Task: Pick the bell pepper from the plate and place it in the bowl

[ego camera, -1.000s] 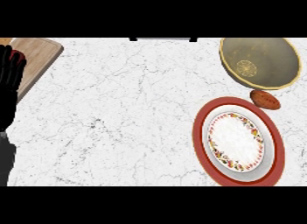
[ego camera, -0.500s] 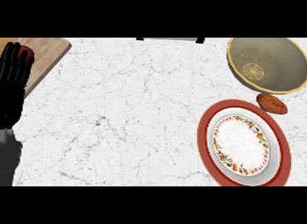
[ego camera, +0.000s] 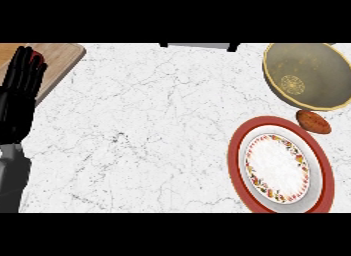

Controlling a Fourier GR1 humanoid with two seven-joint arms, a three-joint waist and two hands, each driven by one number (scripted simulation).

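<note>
Although the task names a bell pepper, the only loose item is a small reddish-brown thing lying on the surface, touching the red plate at its upper rim, just below the bowl. Over the last second the whole scene has slid rightward in view, and the dark shape at the right edge is gone; the right hand shows nowhere. The left hand rests at far left, fingers straight, over a wooden board. Nothing blocks the bowl.
</note>
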